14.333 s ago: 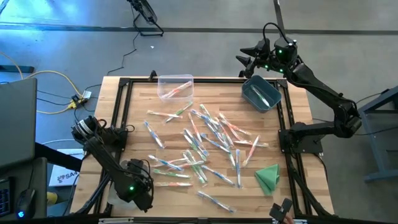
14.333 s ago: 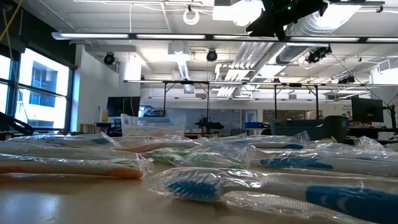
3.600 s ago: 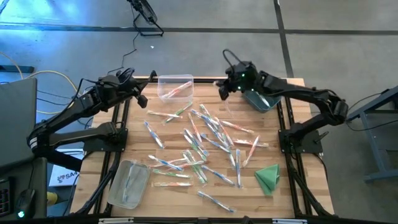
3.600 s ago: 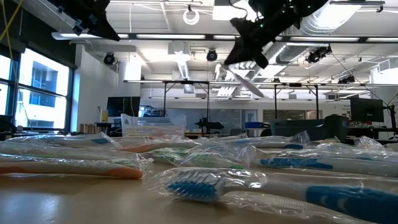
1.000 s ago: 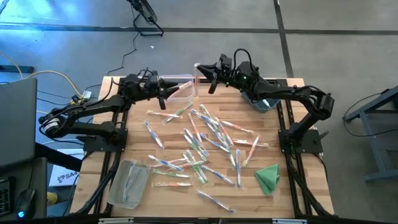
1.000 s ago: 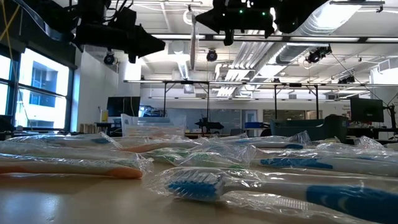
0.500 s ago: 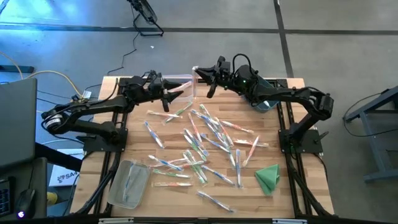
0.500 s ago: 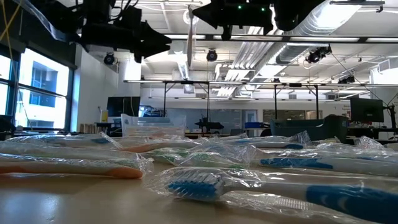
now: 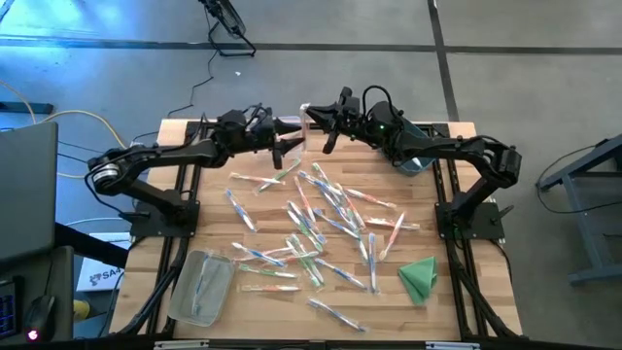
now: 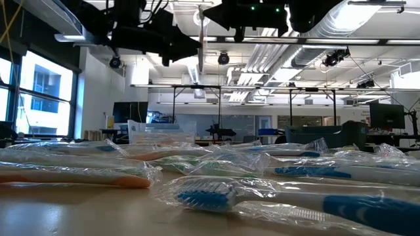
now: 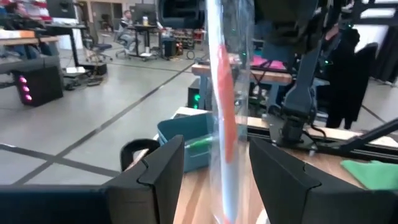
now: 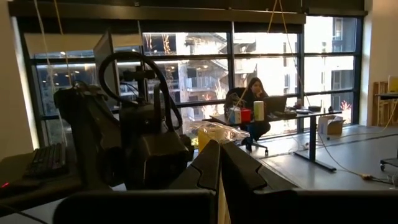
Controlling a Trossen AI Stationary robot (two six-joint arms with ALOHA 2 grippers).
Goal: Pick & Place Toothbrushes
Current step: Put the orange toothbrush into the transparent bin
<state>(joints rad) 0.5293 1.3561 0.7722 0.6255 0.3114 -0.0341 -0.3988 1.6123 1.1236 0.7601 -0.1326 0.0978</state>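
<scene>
Two arms meet above the far edge of the table (image 9: 194, 233), where dozens of wrapped toothbrushes (image 9: 311, 219) lie scattered across the middle of the boards. Largest of the fittings are the bins: a clear bin (image 9: 267, 131) and a blue bin (image 9: 413, 156) at the far edge, a third clear bin (image 9: 199, 287) near the front. A folded green cloth (image 9: 420, 277) lies at the front on the right arm's side. The right hand (image 9: 313, 117), pinched fully shut, holds one wrapped toothbrush (image 11: 225, 106) hanging upright; the left hand (image 9: 290, 136) stands wide apart, its fingers either side of that hanging wrapper, apparently not yet touching it. Each brush is judged light and stiff, but its clear film is slick and crinkly; a grip across the handle's middle, rather than on loose film, should hold best.
</scene>
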